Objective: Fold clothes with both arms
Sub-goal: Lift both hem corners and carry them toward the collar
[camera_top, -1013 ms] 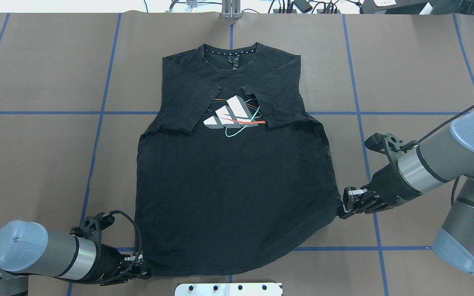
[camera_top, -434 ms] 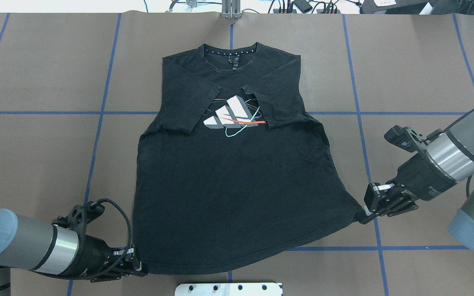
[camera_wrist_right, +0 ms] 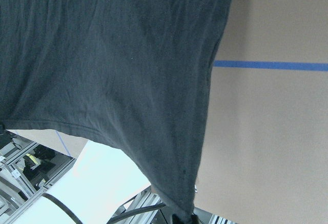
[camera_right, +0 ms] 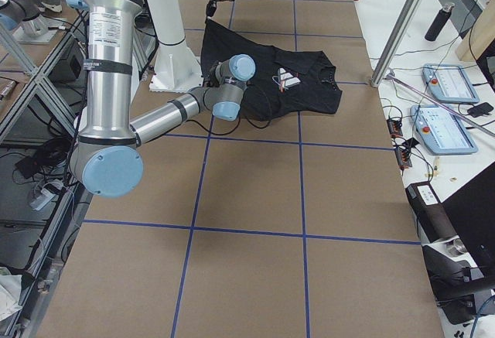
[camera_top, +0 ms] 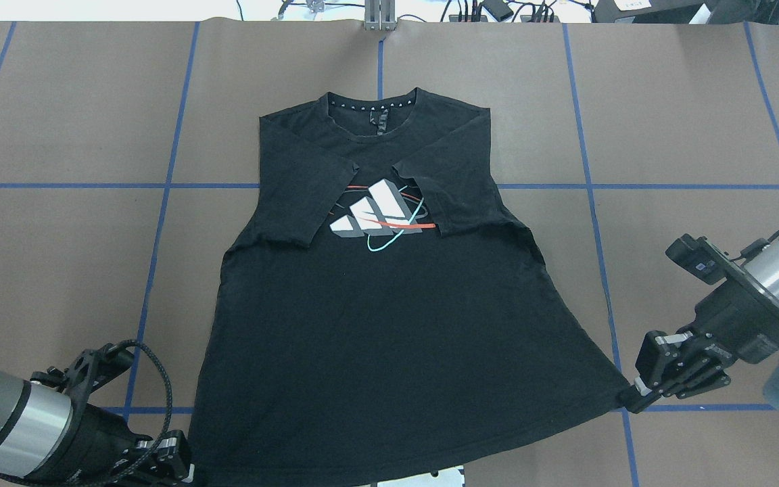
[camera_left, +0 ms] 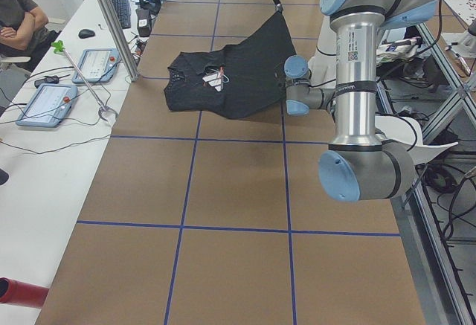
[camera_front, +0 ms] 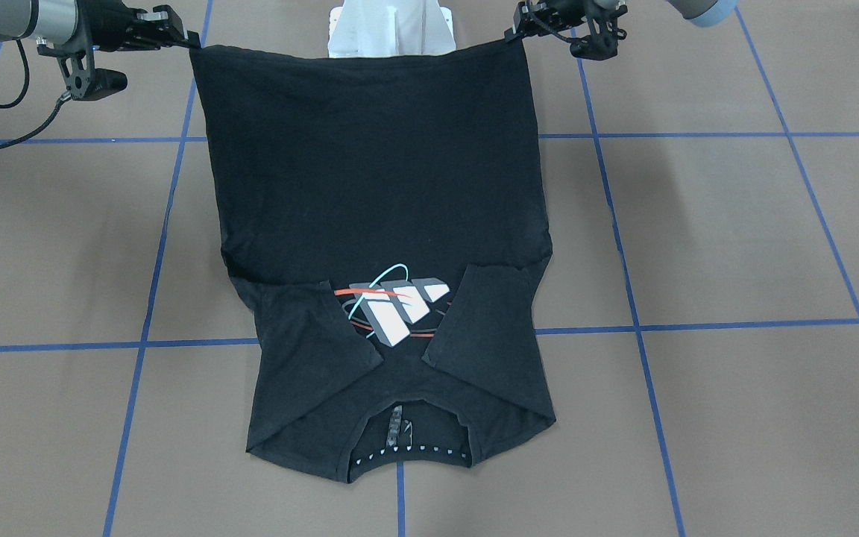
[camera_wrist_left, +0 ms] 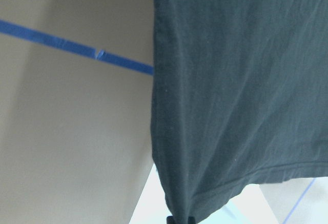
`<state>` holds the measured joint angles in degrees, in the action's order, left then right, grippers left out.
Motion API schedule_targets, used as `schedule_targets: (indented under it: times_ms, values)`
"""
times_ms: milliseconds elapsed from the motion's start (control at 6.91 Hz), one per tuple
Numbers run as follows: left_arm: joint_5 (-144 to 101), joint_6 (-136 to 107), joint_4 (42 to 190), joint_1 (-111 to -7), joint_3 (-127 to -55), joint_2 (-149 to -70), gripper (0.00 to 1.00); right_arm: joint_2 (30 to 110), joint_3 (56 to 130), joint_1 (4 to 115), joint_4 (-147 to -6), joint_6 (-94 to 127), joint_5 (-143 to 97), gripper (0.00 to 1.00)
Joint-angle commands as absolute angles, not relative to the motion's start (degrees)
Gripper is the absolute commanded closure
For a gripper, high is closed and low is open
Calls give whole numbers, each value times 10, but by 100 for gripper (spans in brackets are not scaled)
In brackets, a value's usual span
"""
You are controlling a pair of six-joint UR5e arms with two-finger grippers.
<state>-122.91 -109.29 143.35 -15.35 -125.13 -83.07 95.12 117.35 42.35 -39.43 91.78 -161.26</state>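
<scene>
left tool (camera_top: 183,470) pinched tight on one hem corner of the T-shirt (camera_top: 376,325) | right tool (camera_top: 631,400) pinched on the other hem corner | hem pulled taut between them and raised off the table (camera_top: 58,122) (clearest in the side views) | collar end lies flat on the table, both sleeves folded inward beside the chest print (camera_top: 377,215)

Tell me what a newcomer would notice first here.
The black T-shirt lies at the centre of the table, with its sleeves folded in over its chest print. The left end effector and right end effector each pinch a corner of the hem, holding it raised and stretched.
</scene>
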Motion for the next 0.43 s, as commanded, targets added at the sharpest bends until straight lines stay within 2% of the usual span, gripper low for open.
schedule_targets:
  times_ms: [0,289]
  values:
    - [-1273,-1092,1433,-155,-1283,-817,100,963,1172,399,-342,971,-1614,100]
    - [-1277,-1093,1433,-216,-1278,-824,100,929,1138,409,-342,969,-1572,100]
